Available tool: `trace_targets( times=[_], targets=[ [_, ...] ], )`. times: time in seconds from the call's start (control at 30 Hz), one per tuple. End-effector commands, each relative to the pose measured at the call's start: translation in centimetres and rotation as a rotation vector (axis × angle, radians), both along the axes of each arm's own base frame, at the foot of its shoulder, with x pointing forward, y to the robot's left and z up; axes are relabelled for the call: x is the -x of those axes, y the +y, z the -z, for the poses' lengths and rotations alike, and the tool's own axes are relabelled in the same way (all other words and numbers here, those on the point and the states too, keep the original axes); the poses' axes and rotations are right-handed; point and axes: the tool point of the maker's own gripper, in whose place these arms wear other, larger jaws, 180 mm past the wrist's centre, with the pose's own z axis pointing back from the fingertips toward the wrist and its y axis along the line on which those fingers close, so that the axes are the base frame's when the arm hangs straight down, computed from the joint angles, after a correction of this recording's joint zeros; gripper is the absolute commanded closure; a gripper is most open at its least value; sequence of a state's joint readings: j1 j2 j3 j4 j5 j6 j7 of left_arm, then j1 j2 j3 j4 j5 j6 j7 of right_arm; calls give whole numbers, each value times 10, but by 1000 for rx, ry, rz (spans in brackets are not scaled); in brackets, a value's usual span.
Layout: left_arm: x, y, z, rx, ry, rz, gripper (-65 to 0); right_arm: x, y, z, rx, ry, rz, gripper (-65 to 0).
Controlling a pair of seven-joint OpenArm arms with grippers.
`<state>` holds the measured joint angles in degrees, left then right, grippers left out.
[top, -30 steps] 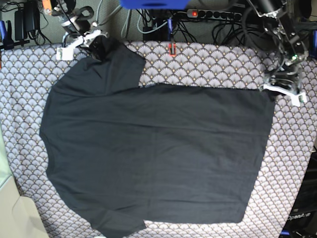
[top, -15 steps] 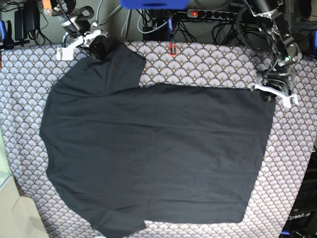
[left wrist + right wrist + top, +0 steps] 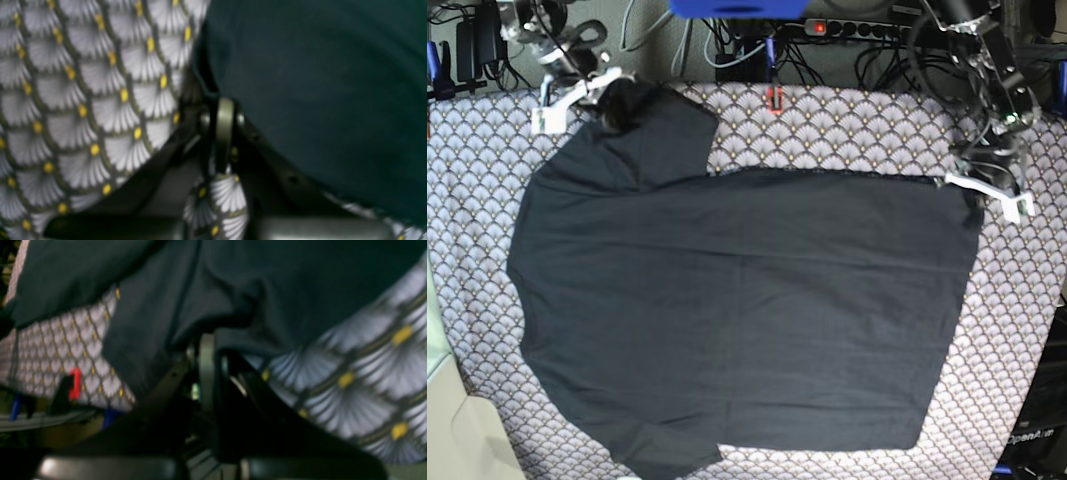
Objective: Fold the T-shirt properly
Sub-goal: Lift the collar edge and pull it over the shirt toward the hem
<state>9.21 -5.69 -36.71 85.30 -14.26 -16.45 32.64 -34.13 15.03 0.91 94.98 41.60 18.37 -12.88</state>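
T-shirt (image 3: 737, 300) lies flat on the patterned cloth (image 3: 847, 130). Left end effector (image 3: 979, 188) pinches its bottom corner; right end effector (image 3: 607, 92) pinches its sleeve.

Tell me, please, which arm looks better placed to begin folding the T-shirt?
Neither alone, probably: the right gripper pinches the T-shirt at its sleeve, and the left gripper is shut on its hem corner.

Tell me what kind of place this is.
Probably a robotics lab bench: a T-shirt lies spread on a patterned cloth clamped to the table, with a power strip and tangled cables behind it.
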Motion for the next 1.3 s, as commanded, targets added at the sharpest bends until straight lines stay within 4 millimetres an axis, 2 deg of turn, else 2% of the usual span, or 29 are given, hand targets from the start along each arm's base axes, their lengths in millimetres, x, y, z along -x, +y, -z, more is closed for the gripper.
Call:
trace_targets(
  times=[0.0,0.1,0.17,0.37,0.5,0.67,0.93,1.27],
  targets=[
    [-11,6,-21,-32,-66,-2,0,-11,1,-18,-14,-64,-3,0],
    [-15,6,-36,-53,-100,4,0,-23,-1,-34,3,-110,-26,0],
    [-15,5,-36,-49,-81,9,0,-29,-1,-42,12,-126,-39,0],
    [-26,3,-53,-64,-96,23,0,-57,-19,-63,66,-167,-40,0],
    [-40,4,-61,-62,-125,18,0,-85,-34,-77,107,-194,-32,0],
    [-56,2,-74,-60,-166,24,0,-119,-41,-98,136,-234,-43,0],
    [-85,11,-65,-21,-150,2,0,-166,-40,-134,159,-300,-75,0],
    [-129,17,-75,-53,-143,-7,0,-217,-59,-139,136,-301,-29,0]
  ],
)
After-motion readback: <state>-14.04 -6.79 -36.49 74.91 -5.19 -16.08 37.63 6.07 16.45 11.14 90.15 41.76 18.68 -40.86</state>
